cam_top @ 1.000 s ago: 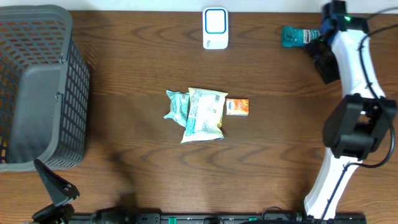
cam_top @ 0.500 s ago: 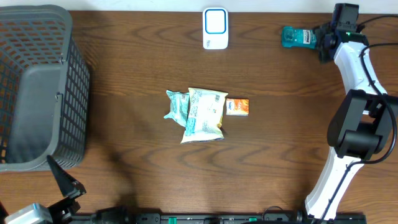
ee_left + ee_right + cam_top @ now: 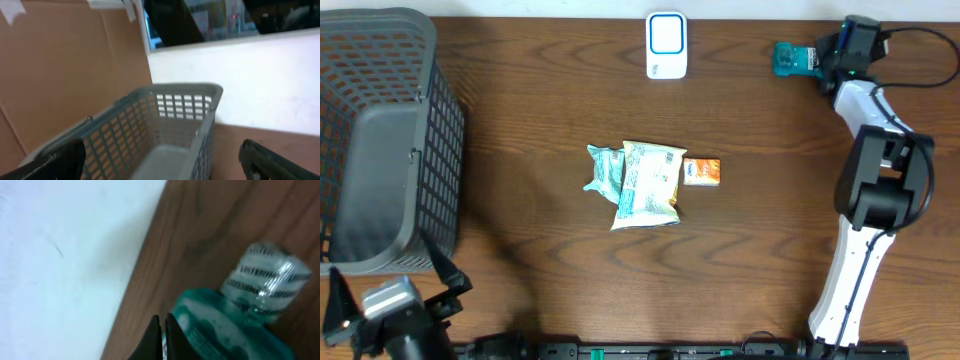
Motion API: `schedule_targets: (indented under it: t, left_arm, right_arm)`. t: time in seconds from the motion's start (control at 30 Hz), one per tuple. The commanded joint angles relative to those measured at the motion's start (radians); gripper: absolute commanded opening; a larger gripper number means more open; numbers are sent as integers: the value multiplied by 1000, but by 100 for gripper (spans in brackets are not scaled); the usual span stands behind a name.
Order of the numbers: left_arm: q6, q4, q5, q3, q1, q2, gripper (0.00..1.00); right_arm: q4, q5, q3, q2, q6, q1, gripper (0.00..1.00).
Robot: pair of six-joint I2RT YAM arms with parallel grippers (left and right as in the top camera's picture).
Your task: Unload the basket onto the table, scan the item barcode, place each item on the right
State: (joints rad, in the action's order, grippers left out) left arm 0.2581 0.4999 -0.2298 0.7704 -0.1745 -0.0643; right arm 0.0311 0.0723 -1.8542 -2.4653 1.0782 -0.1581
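The right pincer (image 3: 826, 58) is shut, its two dark fingers (image 3: 152, 336) pressed tip to tip with nothing between them. The mouthwash bottle (image 3: 794, 58) lies on its side just at 9 o'clock of those tips. From overhead, I cannot tell whether tips and bottle touch. Behind the pincer the right arm (image 3: 876, 170) reaches from the near edge at 5 o'clock straight up the right side of the worktop (image 3: 520, 250). Its white upper link bends in toward the far edge at 1 o'clock.

The right wrist view adds what the overhead cannot. The bottle (image 3: 235, 320) is clear teal with a foil-wrapped cap bearing printed lettering, and the closed tips overlap its shoulder edge. A pale wall stands beyond the wood.

The left pincer (image 3: 390, 298) sits low at 7 o'clock, spread fully wide and holding nothing. Its wrist view faces the grey mesh basket (image 3: 165, 125) between the two finger ends (image 3: 55, 161). Only this view shows a brown board and a dark window behind.

Only the overhead shows the rest. The white scanner (image 3: 666, 45) is at 12 o'clock on the far edge, well apart from the bottle. A snack bag (image 3: 648, 183) lies at the centre, overlapping a teal pouch (image 3: 603, 168) at its 9 o'clock. A small orange box (image 3: 702, 171) sits just beside the bag at 3 o'clock. The basket (image 3: 380, 130) fills the 9 to 10 o'clock side.
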Motion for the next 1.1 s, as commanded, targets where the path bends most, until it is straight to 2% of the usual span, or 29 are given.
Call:
schedule_targets:
  t: [0.0, 0.17, 0.4, 0.63, 0.7, 0.83, 1.07]
  left_arm:
    - [-9, 1, 9, -24, 4, -4, 98]
    - [-9, 29, 9, -34, 4, -4, 98]
    - [-9, 42, 9, -34, 4, -4, 98]
    - [-9, 65, 9, -34, 4, -4, 98]
    - [-9, 93, 9, -34, 4, -4, 98]
    - [-9, 140, 9, -34, 4, -4, 98]
    - [-9, 151, 9, -34, 4, -4, 98]
  right_arm:
    - [9, -5, -51, -52, -32, 30, 1]
    - [-108, -8, -217, -143, -94, 62, 1]
    - [-477, 9, -354, -161, -146, 59, 1]
    - [-846, 140, -481, -160, -271, 20, 1]
    - [-898, 128, -504, -158, -337, 15, 1]
    - [-1020, 124, -531, -139, -381, 18, 1]
    - [-1251, 132, -531, -70, -388, 26, 1]
